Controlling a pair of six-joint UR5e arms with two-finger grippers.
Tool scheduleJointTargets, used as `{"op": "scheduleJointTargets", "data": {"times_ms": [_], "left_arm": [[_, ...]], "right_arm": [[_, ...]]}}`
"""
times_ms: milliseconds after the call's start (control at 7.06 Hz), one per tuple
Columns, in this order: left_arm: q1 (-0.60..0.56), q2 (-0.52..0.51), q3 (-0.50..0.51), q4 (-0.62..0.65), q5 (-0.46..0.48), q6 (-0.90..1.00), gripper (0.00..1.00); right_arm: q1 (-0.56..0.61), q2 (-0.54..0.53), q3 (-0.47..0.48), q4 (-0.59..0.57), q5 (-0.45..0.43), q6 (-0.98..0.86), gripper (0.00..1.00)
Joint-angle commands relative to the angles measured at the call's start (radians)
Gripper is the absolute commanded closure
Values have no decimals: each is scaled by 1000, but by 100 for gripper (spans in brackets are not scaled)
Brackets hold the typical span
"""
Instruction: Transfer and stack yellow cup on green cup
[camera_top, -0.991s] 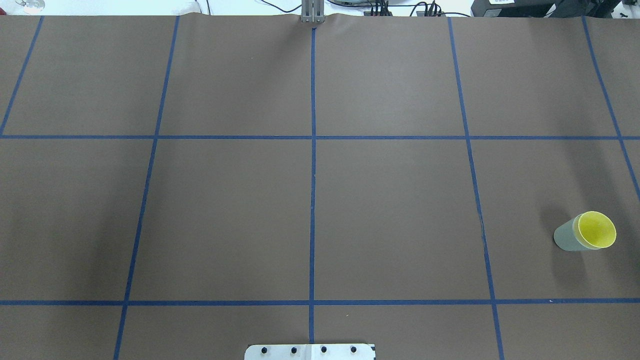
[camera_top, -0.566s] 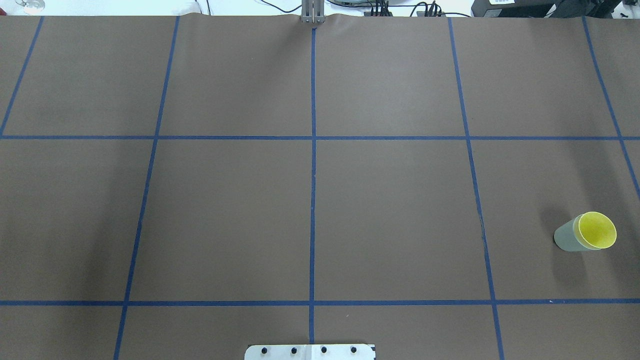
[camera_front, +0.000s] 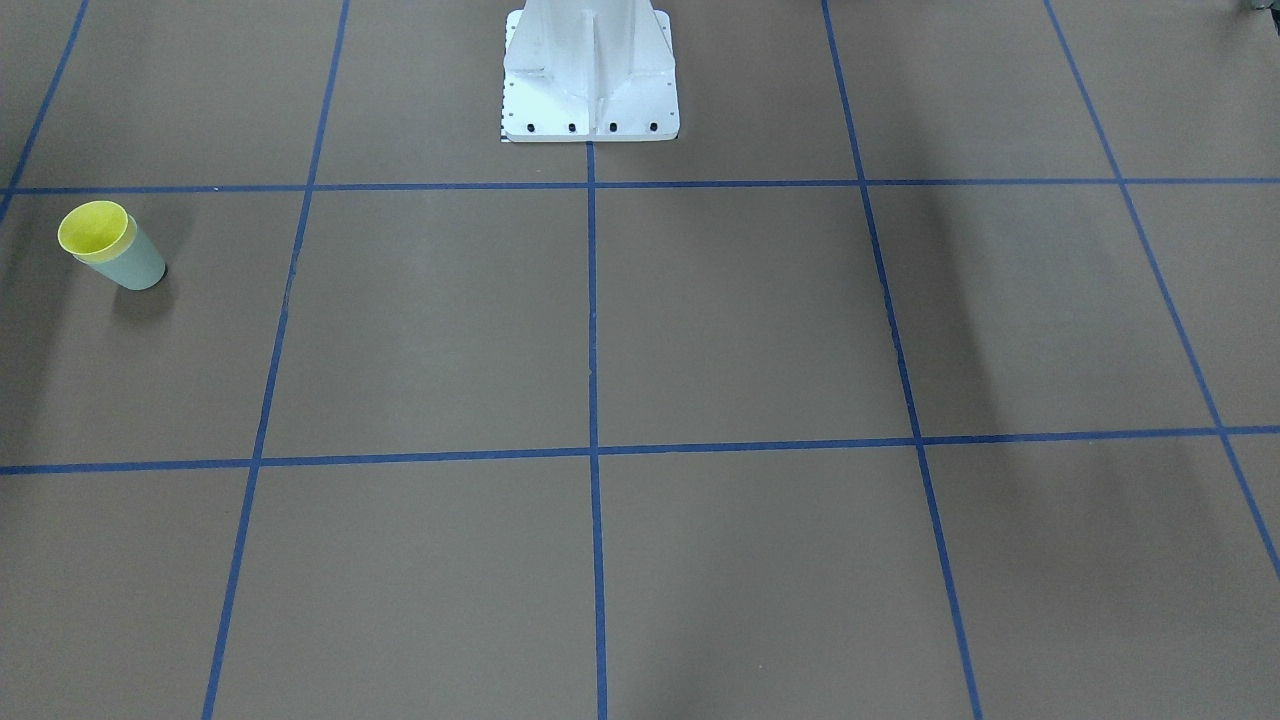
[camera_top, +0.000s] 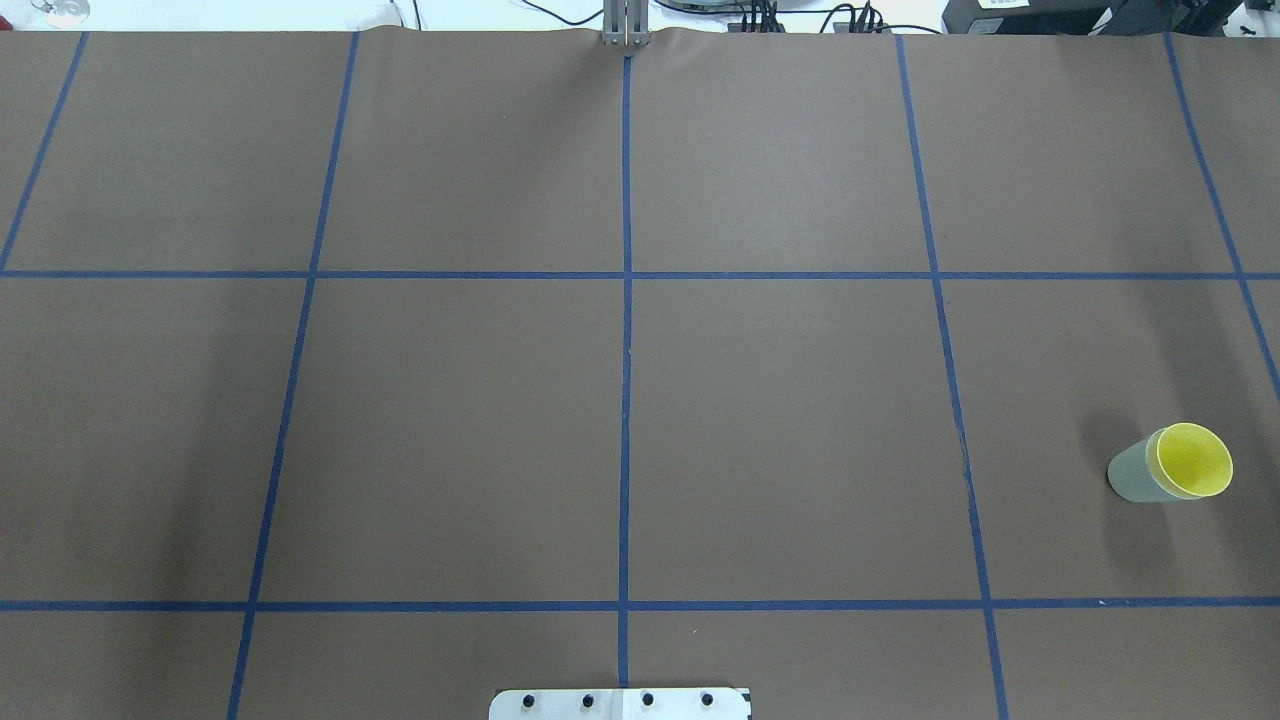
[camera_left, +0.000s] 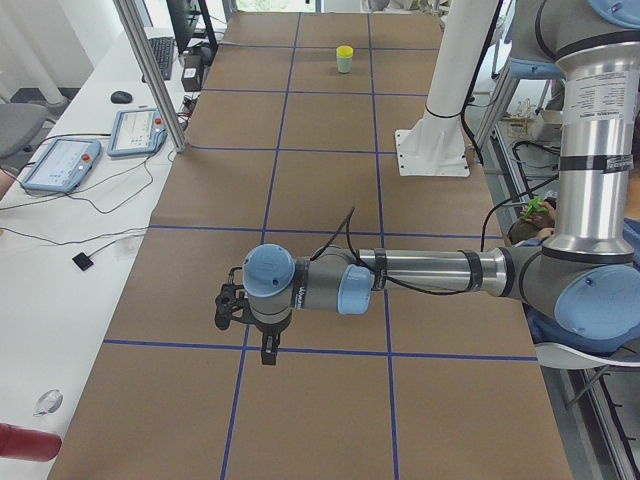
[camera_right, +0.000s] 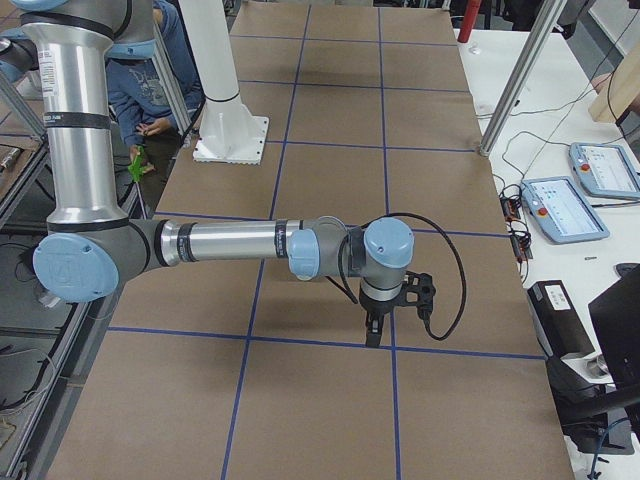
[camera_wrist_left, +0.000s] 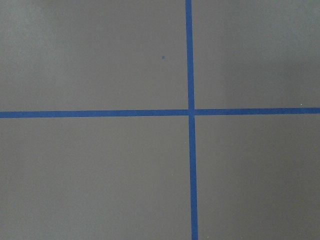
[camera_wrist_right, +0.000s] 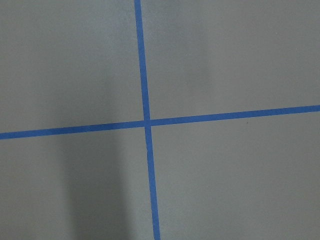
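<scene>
The yellow cup (camera_top: 1195, 460) sits nested inside the green cup (camera_top: 1132, 473), standing upright on the brown mat at the table's right end. Only the yellow rim and inside show above the green wall. The pair also shows in the front view, yellow cup (camera_front: 93, 228) in green cup (camera_front: 140, 265), and far off in the exterior left view (camera_left: 344, 58). My left gripper (camera_left: 267, 355) hangs over the table's left end, pointing down. My right gripper (camera_right: 372, 335) hangs over the right end. Both show only in side views, so I cannot tell whether they are open or shut.
The white robot pedestal (camera_front: 590, 70) stands at the middle of the robot's side. Blue tape lines divide the mat (camera_top: 780, 430). Side tables hold pendants (camera_left: 58, 163) and cables (camera_right: 565, 208). Metal posts (camera_left: 150, 75) stand at the table's far edge.
</scene>
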Motion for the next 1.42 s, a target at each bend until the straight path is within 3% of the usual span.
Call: {"op": "scheduleJointTargets", "data": {"times_ms": [0, 566, 1274], "left_arm": [[1, -11, -15, 18, 2, -1, 0], [4, 8, -47, 22, -10, 0, 0], [7, 8, -73, 24, -11, 0, 0]], "right_arm": [[-1, -5, -15, 1, 47, -3, 0], [-2, -70, -16, 48, 17, 1, 0], [-2, -61, -13, 59, 27, -2, 0]]}}
